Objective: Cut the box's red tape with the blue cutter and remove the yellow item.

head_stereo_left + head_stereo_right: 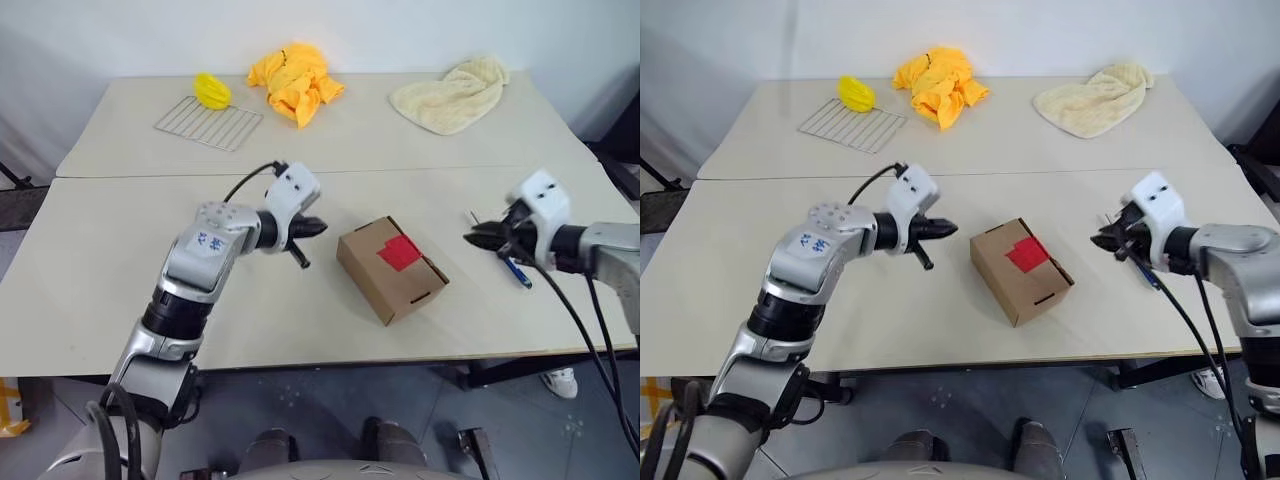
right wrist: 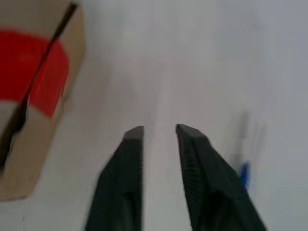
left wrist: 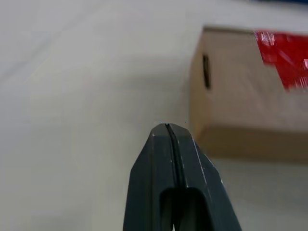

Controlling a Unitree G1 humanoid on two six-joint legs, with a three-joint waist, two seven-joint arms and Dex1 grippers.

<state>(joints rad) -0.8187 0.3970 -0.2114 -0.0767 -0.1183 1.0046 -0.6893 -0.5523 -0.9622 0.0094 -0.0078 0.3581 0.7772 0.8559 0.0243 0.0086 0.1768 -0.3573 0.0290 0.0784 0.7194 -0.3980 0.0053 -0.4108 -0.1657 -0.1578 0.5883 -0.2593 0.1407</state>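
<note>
Left eye view: the box (image 1: 392, 270) sits on the desk (image 1: 100, 260), between the two arms, turned at a slant.
Red tape: the red tape (image 1: 399, 252) is stuck on the top of the box, over the line where the flaps meet.
Slot: a thin slot shows on the side of the box that faces the near edge of the desk.
Blue cutter: the blue cutter (image 1: 517, 271) lies flat on the desk, just beside the right claw (image 1: 472, 239), on the side away from the box.
Cutter's long way: it runs from far to near, with its near end a bit more to the right.
Right claw: its two black fingers stand a little apart, with nothing between them, as the right wrist view shows.
Where the right claw points: it points at the box, so the cutter is behind and below its tips.
Left claw: the left claw (image 1: 318, 227) is shut tight and holds nothing. It points at the box from the other side.
Nearer arm: the right arm is much nearer to the cutter. The box lies between the left arm and the cutter.
My guess for the next move: the right claw needs to move in and grip the right side of the box, while the left claw grips the other side.
Yellow item: I cannot see inside the box, so I cannot tell where it is.
</note>
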